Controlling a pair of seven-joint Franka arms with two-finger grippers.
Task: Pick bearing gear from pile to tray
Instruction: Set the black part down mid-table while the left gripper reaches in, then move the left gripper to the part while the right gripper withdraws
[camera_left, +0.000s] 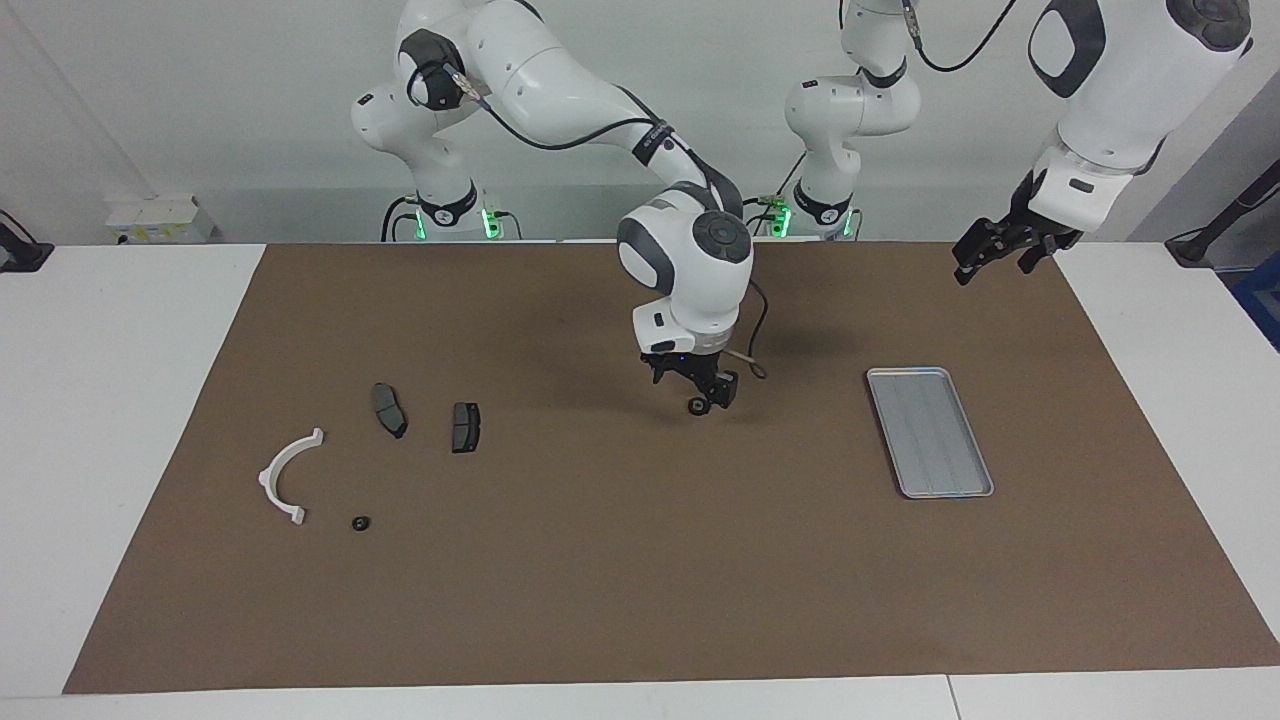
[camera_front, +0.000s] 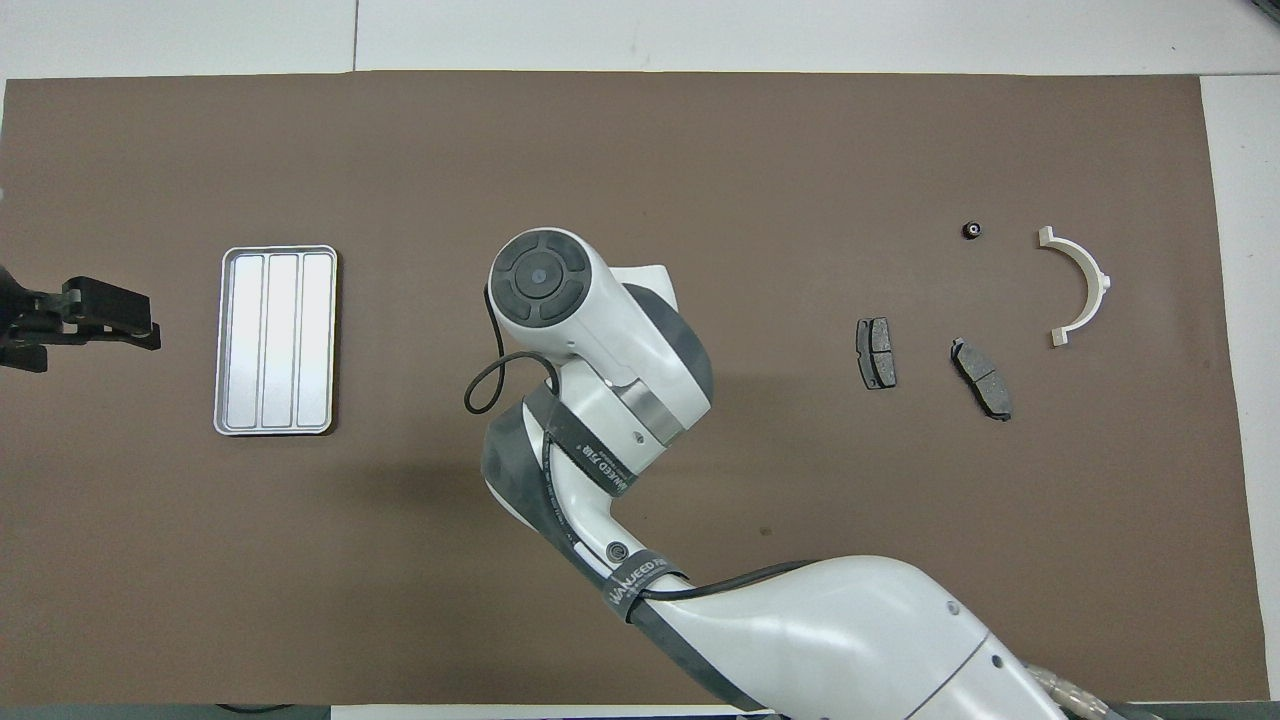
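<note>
Mid-mat: right tool (camera_left: 697, 390) spread above small black gear (camera_left: 695, 405); tray (camera_left: 930, 431) long axis toward robots.

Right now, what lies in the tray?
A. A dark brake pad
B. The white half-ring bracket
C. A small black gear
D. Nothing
D: the tray shows only its bare ribbed floor in both views, while one small black gear, the two brake pads and the white half-ring bracket all lie on the brown mat toward the right arm's end of the table.
</note>
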